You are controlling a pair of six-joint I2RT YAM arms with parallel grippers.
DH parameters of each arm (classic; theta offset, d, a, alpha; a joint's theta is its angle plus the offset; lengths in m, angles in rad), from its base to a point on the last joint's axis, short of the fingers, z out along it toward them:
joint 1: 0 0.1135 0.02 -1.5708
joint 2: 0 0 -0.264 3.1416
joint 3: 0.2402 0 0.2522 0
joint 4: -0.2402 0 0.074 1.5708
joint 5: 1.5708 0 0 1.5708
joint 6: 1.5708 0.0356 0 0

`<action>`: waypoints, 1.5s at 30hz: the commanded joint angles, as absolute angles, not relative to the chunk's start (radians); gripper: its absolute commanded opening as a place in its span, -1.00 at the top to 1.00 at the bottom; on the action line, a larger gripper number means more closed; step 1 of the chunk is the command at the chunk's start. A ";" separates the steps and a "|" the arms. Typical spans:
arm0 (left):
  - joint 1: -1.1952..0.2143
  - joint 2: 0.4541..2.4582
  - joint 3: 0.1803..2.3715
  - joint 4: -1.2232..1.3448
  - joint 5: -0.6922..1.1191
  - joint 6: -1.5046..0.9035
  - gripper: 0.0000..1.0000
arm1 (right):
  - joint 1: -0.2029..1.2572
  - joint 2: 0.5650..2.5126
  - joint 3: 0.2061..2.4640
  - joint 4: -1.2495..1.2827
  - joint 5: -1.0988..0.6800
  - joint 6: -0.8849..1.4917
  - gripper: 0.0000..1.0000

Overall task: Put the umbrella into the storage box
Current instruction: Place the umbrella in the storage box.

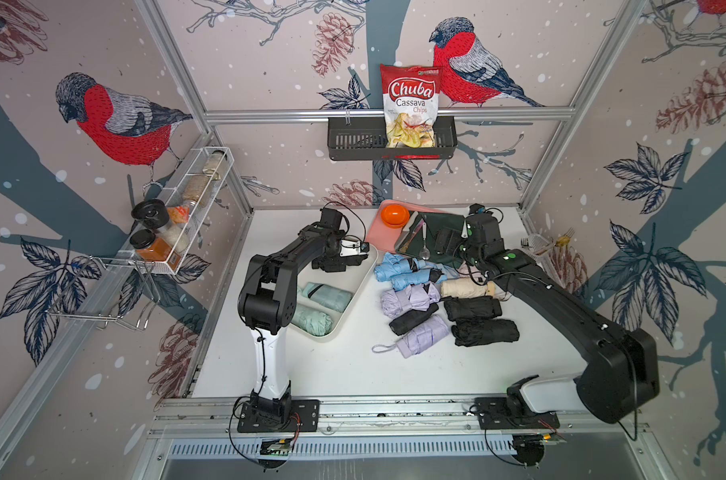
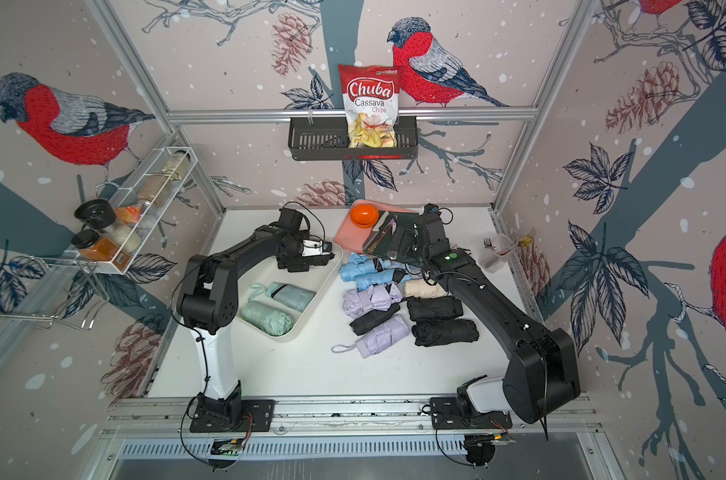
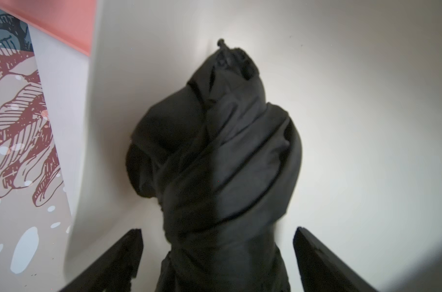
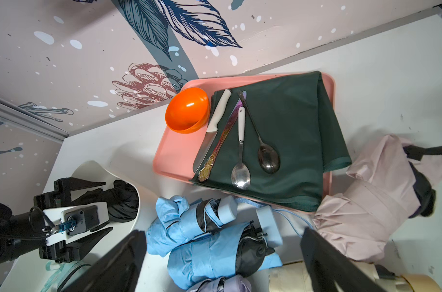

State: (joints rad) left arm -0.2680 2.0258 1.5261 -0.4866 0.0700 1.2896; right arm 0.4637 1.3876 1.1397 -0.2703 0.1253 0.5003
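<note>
The black umbrella (image 3: 214, 151) lay inside the storage box (image 1: 359, 282), at the tub's 1 o'clock end in a top view, with its capped tip close to the cream wall. The wrist view was dark and soft, so whether the tip touched that wall could not be told. The left end effector (image 3: 217, 231) stood over it with both fingers spread wide. A finger sat on each side of the bundle with a sliver of gap, so it gripped nothing. Two mint-green umbrellas (image 1: 328, 296) filled the box's 7 o'clock end.

The right end effector (image 4: 222, 231) was also wide open and empty. It hung above a blue umbrella (image 4: 209, 252) in the pile on the worktop, at 3 o'clock from the box.

These folded umbrellas looked light. Each probably had a stiff core of shaft and ribs under loose, slick cloth that would crumple and slide. The surest hold seemed to be across the thick middle of the roll, square to its length. A wrist strap or stray flap would likely let the bundle swing or unfurl.
</note>
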 commanded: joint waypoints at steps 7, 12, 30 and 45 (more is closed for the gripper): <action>-0.270 1.792 1.485 -0.346 0.073 1.000 -0.91 | 0.479 1.418 1.183 -0.245 0.081 0.433 -0.99; -0.267 1.792 1.605 -0.335 -0.126 0.354 -0.76 | 0.504 1.483 1.223 -0.241 0.068 0.389 -0.99; -0.309 1.827 1.438 -0.415 -0.317 -1.185 -0.96 | 0.497 1.562 1.271 -0.286 0.028 0.351 -0.99; -0.347 2.014 1.504 -0.454 -0.301 -1.314 -0.89 | 0.481 1.579 1.241 -0.256 -0.020 0.354 -0.99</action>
